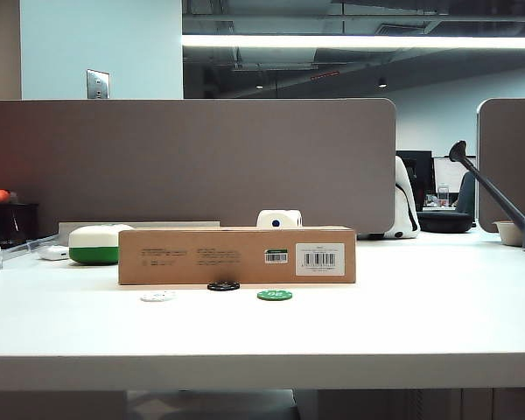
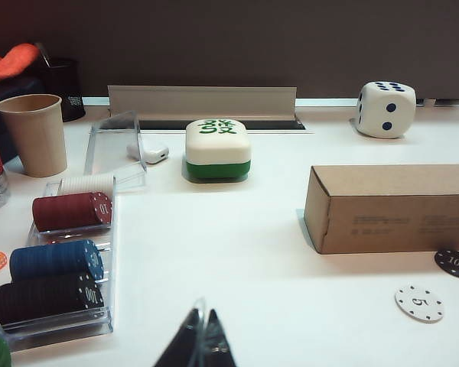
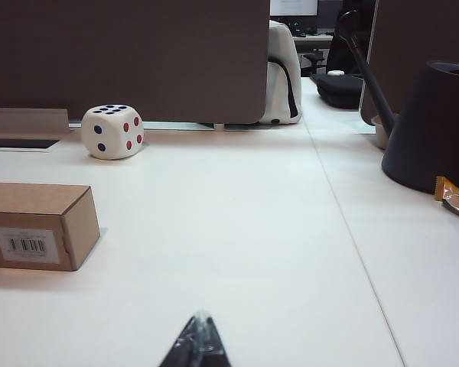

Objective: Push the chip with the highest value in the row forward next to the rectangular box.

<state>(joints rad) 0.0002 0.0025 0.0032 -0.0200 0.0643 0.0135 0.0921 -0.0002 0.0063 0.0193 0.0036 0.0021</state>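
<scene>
The small flat round black chip (image 1: 223,285) marked 100 is already seen beside the long brown cardboard box (image 1: 236,255). Left gripper (image 2: 201,340) and right gripper (image 3: 198,342) jaws are closed, empty, and already well clear of the chips and box.

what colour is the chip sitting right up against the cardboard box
Black, marked 100 in white: the chip by the rectangular box. Left wrist view shows it best.

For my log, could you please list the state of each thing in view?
Black chip: flat, at the box's front.
White chip: flat, nearer than the black.
Green chip: flat, nearer too.
Box: closed, on its long side.
Left gripper: shut.
Right gripper: shut.
</scene>
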